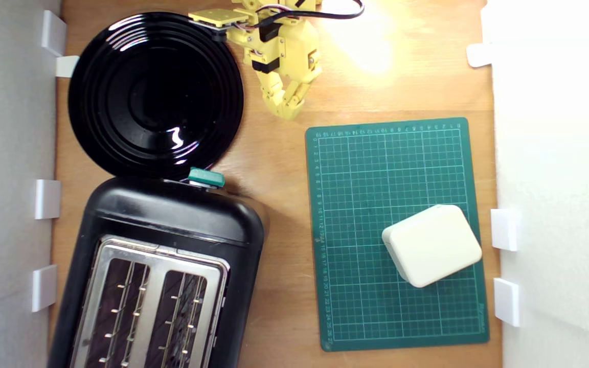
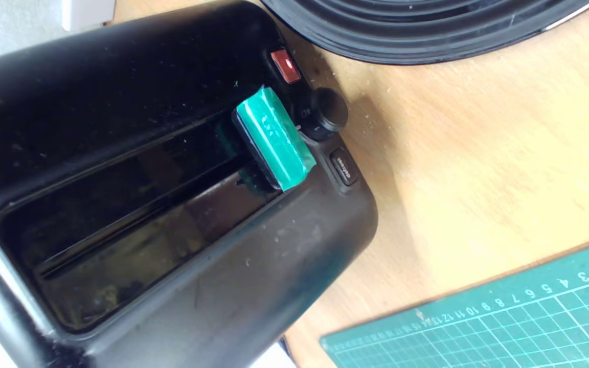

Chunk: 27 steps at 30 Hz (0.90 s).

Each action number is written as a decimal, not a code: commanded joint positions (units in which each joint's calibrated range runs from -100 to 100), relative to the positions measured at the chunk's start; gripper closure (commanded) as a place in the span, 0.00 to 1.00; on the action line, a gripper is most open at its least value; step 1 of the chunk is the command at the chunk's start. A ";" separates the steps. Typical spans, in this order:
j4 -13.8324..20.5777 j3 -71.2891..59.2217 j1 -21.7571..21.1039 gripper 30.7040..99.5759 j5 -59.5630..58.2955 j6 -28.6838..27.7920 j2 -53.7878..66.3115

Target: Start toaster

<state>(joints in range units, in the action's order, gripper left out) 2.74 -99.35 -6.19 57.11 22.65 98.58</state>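
A lab test bench is suggested by white foam walls (image 1: 555,153) clipped around a wooden tabletop (image 1: 274,168) and a cutting mat (image 1: 366,168).

Toaster (image 2: 120,204) end face, green lever (image 2: 274,137) beside red button (image 2: 285,65) and knob (image 2: 327,112); wooden table (image 2: 478,153) alongside.

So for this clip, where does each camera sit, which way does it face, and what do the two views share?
Exterior view: overhead, looking straight down on the wooden table; the yellow arm with its gripper shows at the top edge.
Wrist view: on the arm, angled down at the toaster end with the teal lever; none of the robot shows.
Shared: toaster, lever, black plate, green cutting mat.
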 commanded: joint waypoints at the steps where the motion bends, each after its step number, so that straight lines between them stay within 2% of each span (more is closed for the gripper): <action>1: 0.63 -0.38 -0.32 0.99 1.18 -0.24 0.67; 8: 0.63 -0.38 -1.75 0.98 1.18 -0.24 0.67; 27: 0.63 -0.38 -1.59 0.99 1.18 -0.13 0.25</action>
<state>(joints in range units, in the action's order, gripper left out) 2.74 -99.35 -7.28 57.11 22.65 98.58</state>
